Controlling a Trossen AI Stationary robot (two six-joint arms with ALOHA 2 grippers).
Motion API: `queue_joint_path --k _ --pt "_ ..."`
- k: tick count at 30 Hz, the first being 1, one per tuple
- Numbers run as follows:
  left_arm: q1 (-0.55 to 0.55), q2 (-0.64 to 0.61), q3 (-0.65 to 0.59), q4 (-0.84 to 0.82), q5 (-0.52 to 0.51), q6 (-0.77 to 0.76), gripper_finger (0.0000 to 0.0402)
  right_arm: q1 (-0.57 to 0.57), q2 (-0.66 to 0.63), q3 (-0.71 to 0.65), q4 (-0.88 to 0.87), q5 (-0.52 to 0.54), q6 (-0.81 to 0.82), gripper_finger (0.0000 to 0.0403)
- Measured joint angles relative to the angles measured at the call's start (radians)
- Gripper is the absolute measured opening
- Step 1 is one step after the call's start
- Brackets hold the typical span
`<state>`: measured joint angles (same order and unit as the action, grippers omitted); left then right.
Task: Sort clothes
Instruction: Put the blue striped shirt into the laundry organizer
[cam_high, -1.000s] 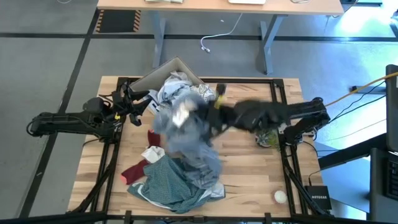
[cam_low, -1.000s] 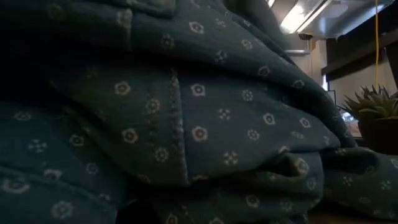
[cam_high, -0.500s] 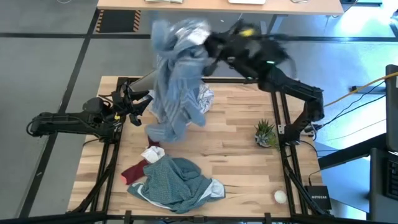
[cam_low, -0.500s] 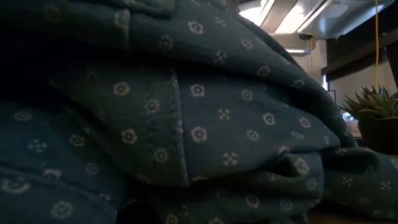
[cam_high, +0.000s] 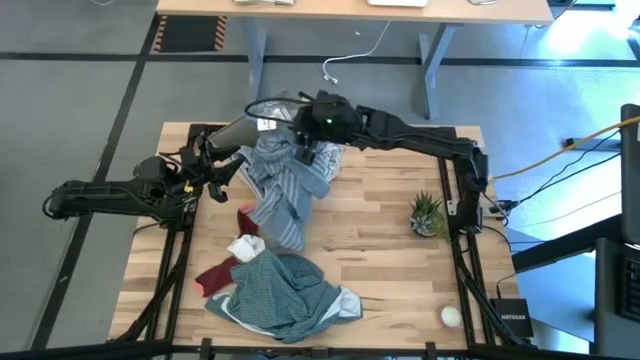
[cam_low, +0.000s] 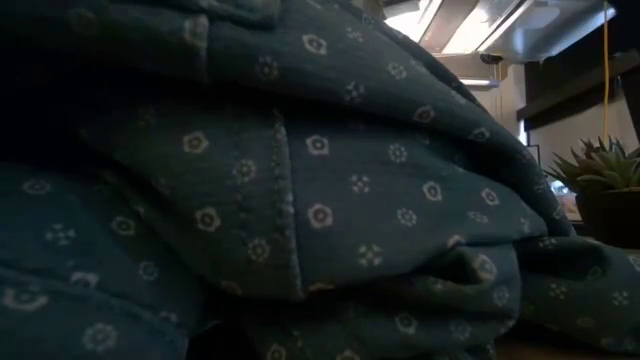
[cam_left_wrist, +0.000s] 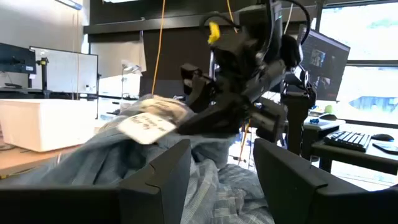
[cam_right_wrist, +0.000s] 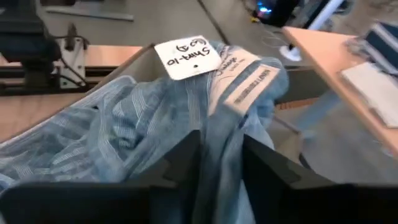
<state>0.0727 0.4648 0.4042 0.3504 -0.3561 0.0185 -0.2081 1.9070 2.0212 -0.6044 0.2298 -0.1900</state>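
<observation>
Down came my right gripper (cam_high: 300, 128) over the box (cam_high: 232, 133), jaws opening to release the blue shirt (cam_high: 283, 185). Left gripper (cam_high: 222, 167) waited beside the box, jaws apart.

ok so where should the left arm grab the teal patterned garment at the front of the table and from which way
Probably the raised fold along the teal garment's upper left edge, beside the dark red socks, coming straight down from above. It lies crumpled flat, so a bunched ridge gives the fingers something to pinch. The left gripper sits open nearby; the right gripper is letting go of the light blue shirt.
</observation>
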Motion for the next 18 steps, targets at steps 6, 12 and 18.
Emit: queue_joint_path --k 6,12,18 --pt "0.000 0.000 0.000 -0.004 0.000 0.008 0.0171 0.056 -0.055 0.074 -0.229 0.090 0.001 0.0191" --pt "0.000 0.000 0.000 -0.003 0.000 0.009 0.0171 0.192 -0.103 0.113 -0.596 0.065 0.130 0.0221" --pt "0.000 0.000 0.000 -0.002 0.000 0.002 0.0171 0.373 -0.101 -0.113 -0.630 0.199 0.186 0.0222"
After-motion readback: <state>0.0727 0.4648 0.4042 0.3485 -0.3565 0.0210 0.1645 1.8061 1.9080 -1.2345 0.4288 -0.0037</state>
